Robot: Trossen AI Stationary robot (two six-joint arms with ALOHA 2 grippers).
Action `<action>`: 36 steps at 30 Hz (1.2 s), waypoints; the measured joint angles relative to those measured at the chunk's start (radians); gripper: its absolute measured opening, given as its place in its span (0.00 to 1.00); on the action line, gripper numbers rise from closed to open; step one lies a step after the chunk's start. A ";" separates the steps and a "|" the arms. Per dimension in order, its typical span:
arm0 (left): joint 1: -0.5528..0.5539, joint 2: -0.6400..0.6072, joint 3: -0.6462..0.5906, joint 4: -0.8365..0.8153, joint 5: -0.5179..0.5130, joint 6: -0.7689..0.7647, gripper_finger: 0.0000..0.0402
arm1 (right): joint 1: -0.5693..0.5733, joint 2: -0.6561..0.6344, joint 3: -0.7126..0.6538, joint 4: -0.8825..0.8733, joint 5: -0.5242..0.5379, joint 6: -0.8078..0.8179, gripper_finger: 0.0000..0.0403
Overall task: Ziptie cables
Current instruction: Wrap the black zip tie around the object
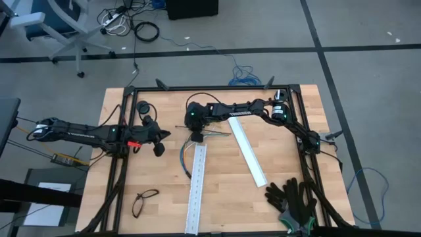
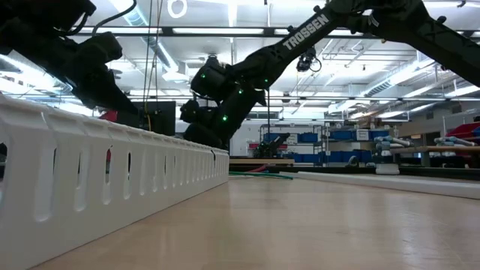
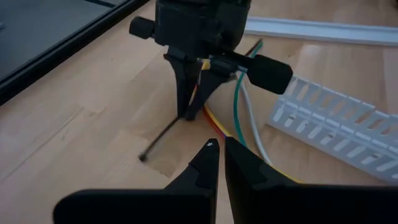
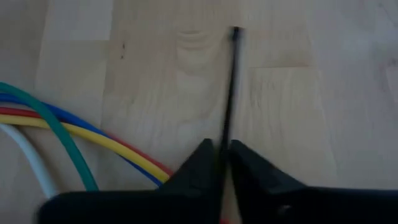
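Two grippers meet mid-tabletop. Right gripper (image 4: 222, 163) pinches a thin black ziptie (image 4: 230, 87) beside the cables (image 1: 185, 160), which curve along the white rail (image 1: 196, 191). Left gripper (image 3: 221, 149) hovers near, jaws closed and empty.

Even, bright overhead light fills the room; in the low view ceiling strips and a ring lamp (image 2: 177, 7) glare white, leaving the arms as dark silhouettes. Shadows on the bench (image 1: 276, 141) are soft and faint. The near rail (image 2: 90, 176) is fairly sharp in the low view. The right wrist view is soft, its tool (image 4: 222, 163) out of focus.
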 joint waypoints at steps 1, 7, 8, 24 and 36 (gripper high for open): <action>0.000 0.000 0.000 0.000 0.000 0.000 0.00 | 0.000 0.000 0.000 0.003 0.006 -0.008 0.03; 0.000 0.000 0.000 0.018 0.000 -0.004 0.00 | 0.005 -0.005 -0.002 0.040 0.029 0.015 0.01; 0.000 0.000 0.000 0.025 0.000 -0.004 0.00 | 0.005 -0.010 -0.003 0.039 0.029 0.017 0.01; 0.000 0.004 -0.038 0.118 0.000 -0.009 0.00 | 0.023 -0.307 -0.208 -0.101 0.081 0.068 0.00; 0.000 0.008 -0.233 0.591 0.000 0.056 0.00 | 0.161 -0.839 -0.948 0.552 0.077 0.300 0.00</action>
